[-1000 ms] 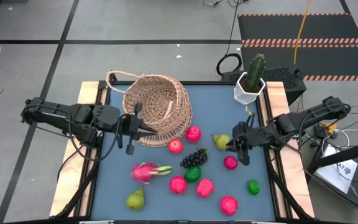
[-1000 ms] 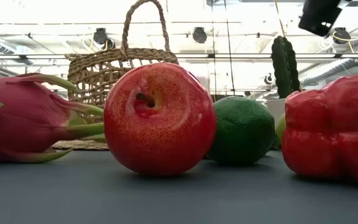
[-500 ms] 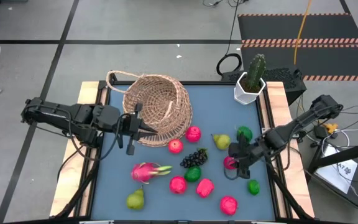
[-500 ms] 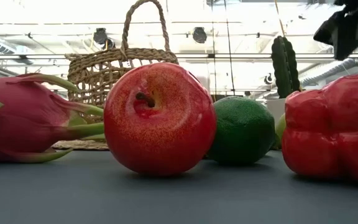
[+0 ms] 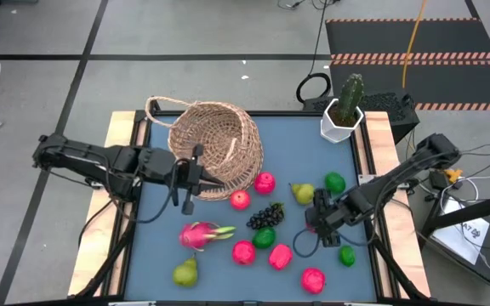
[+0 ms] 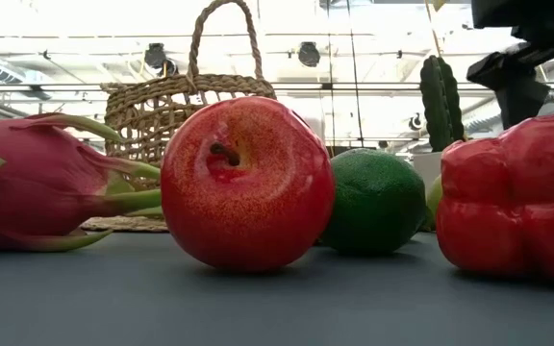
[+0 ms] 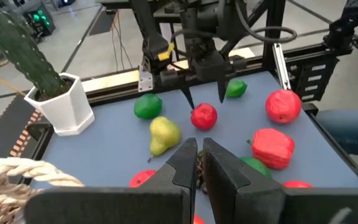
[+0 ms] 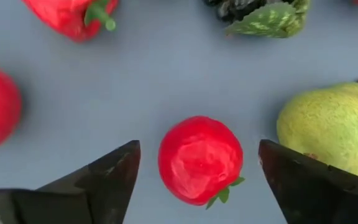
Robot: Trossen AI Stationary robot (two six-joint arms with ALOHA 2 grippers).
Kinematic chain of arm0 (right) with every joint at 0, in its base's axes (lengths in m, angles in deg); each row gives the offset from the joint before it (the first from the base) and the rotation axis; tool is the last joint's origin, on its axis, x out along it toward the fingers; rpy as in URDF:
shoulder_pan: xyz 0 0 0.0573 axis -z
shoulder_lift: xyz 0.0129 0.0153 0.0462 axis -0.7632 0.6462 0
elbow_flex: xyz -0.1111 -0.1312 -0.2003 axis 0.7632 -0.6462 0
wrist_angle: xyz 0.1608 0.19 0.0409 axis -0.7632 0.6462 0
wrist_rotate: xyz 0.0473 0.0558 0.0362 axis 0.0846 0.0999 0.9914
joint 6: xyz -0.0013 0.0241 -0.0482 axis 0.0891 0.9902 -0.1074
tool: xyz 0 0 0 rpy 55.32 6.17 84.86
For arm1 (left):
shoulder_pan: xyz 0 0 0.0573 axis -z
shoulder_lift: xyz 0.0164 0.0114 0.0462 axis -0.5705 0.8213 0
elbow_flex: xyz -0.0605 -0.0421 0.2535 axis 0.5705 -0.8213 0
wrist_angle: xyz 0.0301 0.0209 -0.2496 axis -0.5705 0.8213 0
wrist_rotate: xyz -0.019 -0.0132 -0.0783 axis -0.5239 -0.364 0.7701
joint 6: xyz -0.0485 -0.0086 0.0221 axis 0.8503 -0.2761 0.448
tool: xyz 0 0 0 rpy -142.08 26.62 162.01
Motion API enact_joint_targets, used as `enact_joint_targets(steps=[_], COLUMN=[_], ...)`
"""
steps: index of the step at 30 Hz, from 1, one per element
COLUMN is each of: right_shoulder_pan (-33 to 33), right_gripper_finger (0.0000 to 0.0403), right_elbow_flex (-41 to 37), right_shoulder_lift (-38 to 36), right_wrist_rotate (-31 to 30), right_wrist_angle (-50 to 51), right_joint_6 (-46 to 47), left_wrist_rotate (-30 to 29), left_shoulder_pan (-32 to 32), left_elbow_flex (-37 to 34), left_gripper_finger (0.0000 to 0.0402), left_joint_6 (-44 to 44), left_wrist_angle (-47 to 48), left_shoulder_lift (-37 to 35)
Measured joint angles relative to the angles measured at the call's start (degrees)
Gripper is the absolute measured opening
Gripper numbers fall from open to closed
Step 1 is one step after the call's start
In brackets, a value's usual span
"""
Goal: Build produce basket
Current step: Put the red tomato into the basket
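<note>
The right gripper [image 8: 197, 168] hangs just above a small red fruit [image 8: 200, 159], fingers spread wide to either side of it, which looks to me like the set-up for a pick. That fruit is round and glossy with a little green leaf, lying on the blue desk [image 5: 228, 272] beside a yellow-green pear [image 8: 328, 127]. The wicker basket [image 5: 215, 149] lies tipped at the far left of the desk, with the left gripper [image 5: 196, 177] shut and empty, hanging well above it.
</note>
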Motion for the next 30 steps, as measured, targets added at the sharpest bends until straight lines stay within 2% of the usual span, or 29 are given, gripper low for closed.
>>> enact_joint_targets(steps=[8,24,30], right_shoulder_pan=[0.11,1.68,1.71], right_gripper_finger=[0.0353,0.0354,0.0354], right_elbow_flex=[0.0,-0.11,-3.62], right_shoulder_lift=[2.52,7.28,8.39], right_wrist_rotate=[1.61,3.26,4.71], right_wrist_angle=[0.3,2.03,0.11], right_joint_6=[-2.56,-5.52,-5.67], left_wrist_rotate=[0.0,0.0,0.0], left_shoulder_pan=[-0.02,-0.04,-0.04], left_elbow_flex=[0.0,0.0,0.0], left_gripper_finger=[0.0031,0.0031,0.0031], left_joint_6=[-0.06,-0.1,-0.08], left_wrist_angle=[-0.12,-0.1,-0.1], left_shoulder_lift=[0.02,0.02,0.02])
